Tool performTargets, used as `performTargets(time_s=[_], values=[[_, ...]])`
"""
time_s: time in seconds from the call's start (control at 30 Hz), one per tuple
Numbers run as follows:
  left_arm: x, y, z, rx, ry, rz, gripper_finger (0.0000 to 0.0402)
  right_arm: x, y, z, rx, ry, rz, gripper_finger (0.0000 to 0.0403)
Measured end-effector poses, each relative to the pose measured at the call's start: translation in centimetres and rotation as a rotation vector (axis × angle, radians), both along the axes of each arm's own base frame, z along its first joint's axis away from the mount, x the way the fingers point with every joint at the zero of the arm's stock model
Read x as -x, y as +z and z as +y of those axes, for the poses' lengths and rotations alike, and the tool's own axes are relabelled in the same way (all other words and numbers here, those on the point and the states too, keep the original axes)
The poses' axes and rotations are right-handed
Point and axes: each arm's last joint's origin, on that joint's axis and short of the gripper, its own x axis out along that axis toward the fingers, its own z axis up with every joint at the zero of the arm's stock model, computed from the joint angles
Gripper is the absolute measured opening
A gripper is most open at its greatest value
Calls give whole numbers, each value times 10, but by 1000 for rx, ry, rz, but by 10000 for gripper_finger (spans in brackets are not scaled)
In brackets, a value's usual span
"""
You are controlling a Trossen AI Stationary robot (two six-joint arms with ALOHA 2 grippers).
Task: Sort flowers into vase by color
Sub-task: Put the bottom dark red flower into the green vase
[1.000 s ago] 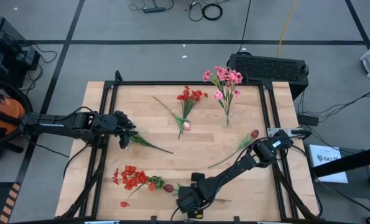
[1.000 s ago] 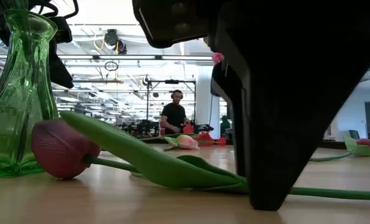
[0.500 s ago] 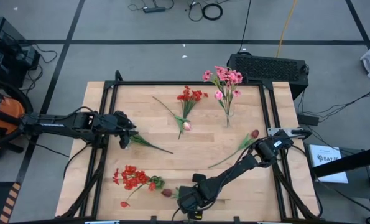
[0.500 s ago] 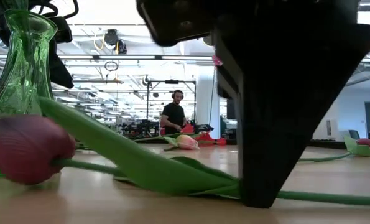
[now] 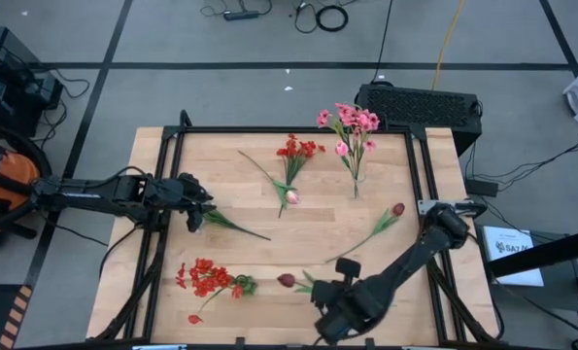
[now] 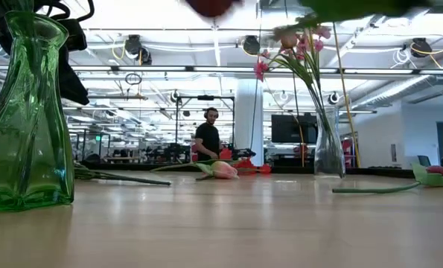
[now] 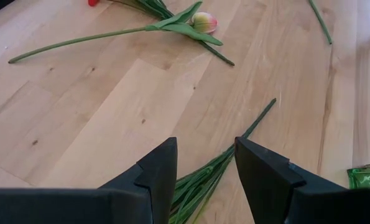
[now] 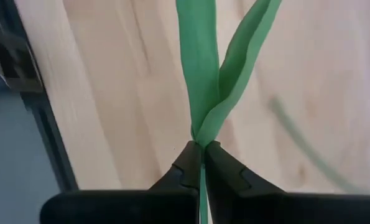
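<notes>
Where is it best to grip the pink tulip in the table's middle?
Grip the pink tulip at its bare stalk, far from the bud, coming from straight above with fingers across it: it lies flat, and its bud end crosses the red flowers' stem. The right gripper holds a maroon tulip.

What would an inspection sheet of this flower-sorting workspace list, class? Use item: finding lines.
Surface: wooden table, black-framed.
Job's things: pink blooms in clear vase; red cluster, pink tulip, red blossoms, maroon tulip lying flat; green vase holding nothing seen.
Clutter: nothing seen.
Grippers: right gripper shut on dark tulip stem, lifted; left gripper open over green stems.
Cables: loose on floor.
Surroundings: person beyond table.
</notes>
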Motion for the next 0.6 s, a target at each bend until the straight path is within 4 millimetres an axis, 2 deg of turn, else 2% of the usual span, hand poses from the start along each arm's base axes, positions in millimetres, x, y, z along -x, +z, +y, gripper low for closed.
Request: performTargets(time_s=[0.07,0.23,0.33,0.43,0.6], values=[[0,0,0,0,0,0,168,1,5,5,47,12,-98,1],[0,0,0,-1,0,1,168,-3,0,12,88,38,-213,0],[0,0,0,-1,-1,2,168,-4,-15,4,108,15,-267,0],[0,0,0,0,0,2,168,-2,-33,-6,36,-2,-367,0],[0,0,0,-1,-1,2,168,14,-53,-29,-45,-77,-683,0]])
